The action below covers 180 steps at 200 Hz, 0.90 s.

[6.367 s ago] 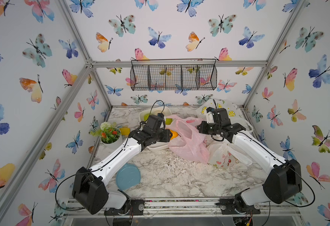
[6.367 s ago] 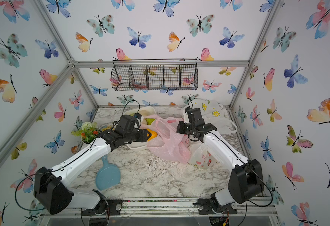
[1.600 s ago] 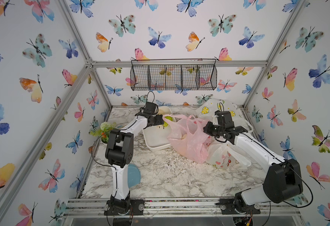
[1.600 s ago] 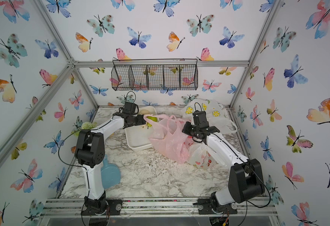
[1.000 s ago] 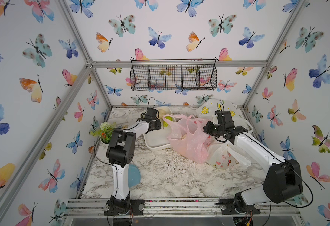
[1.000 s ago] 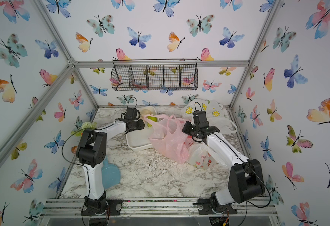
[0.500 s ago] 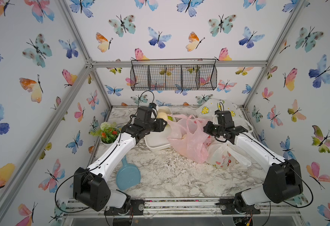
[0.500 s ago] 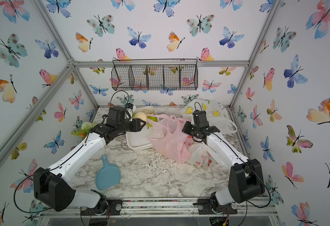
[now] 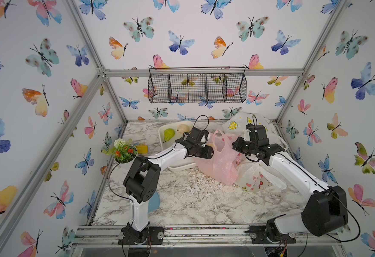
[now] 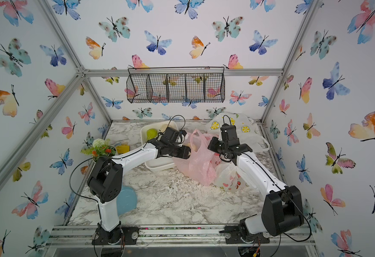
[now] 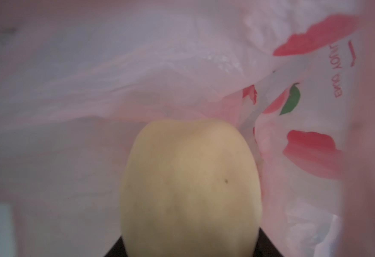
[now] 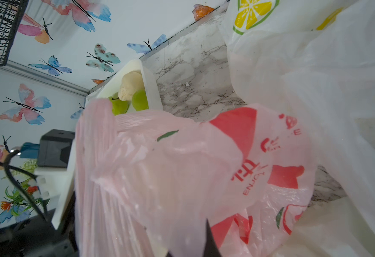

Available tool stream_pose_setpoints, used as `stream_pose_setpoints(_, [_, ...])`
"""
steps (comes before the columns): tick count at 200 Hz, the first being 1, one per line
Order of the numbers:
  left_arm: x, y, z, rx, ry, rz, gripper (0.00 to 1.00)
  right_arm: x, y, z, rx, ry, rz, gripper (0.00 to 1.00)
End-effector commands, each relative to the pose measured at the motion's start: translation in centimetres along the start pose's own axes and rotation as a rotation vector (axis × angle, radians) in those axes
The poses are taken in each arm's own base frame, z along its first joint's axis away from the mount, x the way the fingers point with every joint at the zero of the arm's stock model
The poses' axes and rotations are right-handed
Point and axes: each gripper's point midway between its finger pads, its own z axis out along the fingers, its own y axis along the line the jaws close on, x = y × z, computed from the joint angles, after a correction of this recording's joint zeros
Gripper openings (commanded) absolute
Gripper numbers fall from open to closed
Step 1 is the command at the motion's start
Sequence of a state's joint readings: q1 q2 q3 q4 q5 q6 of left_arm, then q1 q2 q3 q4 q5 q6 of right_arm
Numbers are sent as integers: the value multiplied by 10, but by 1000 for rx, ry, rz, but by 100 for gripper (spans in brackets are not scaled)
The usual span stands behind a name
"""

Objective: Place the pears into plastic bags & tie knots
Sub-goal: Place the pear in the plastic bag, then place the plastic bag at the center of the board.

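Observation:
The pink plastic bag [image 9: 219, 160] stands open in mid-table, printed with red fruit. My right gripper [image 9: 235, 145] is shut on its rim and holds the mouth up; pink film drapes over the fingertips [image 12: 206, 240]. My left gripper [image 9: 208, 151] reaches into the bag's mouth. In the left wrist view a cream pear [image 11: 191, 189] fills the gap between the jaws, with pink film [image 11: 137, 66] all round; whether they still press it does not show. Two green pears [image 9: 168, 134] and a cream pear [image 9: 183, 128] lie in the white tray [image 9: 161, 135]. No knots show.
A white bag with cartoon prints [image 9: 253, 175] lies against the pink one under my right arm. The lemon-print bag [image 9: 237, 123] sits at the back right. A flower pot [image 9: 124, 151] stands at the left edge, a blue disc [image 10: 126, 197] by the left arm's base, a wire basket [image 9: 196, 86] on the back wall.
My left arm swung from above the tray to the pink bag, carrying the cream pear into its mouth. The right arm stayed in place holding the bag.

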<state>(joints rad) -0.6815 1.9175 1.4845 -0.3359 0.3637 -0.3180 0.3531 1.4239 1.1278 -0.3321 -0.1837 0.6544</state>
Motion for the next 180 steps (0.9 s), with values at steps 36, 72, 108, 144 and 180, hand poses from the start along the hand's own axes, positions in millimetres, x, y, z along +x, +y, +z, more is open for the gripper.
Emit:
stream_pose_setpoints(36, [-30, -20, -95, 115, -147, 87, 90, 4, -10, -1, 32, 0, -8, 3])
stream_pose_setpoints(72, [-52, 26, -164, -2, -306, 53, 85, 4, -9, 1, 25, 1, -9, 3])
stream_pose_setpoints(108, [-53, 75, -178, -27, -436, 69, 86, 6, -8, 4, 15, 20, -19, 3])
stream_pose_setpoints(144, [-63, 85, -154, 15, -466, 210, 88, 6, -4, 5, 1, 33, -30, 2])
stream_pose_setpoints(180, [-83, 101, -134, -15, -517, 291, 83, 5, -2, 2, -4, 34, -39, 3])
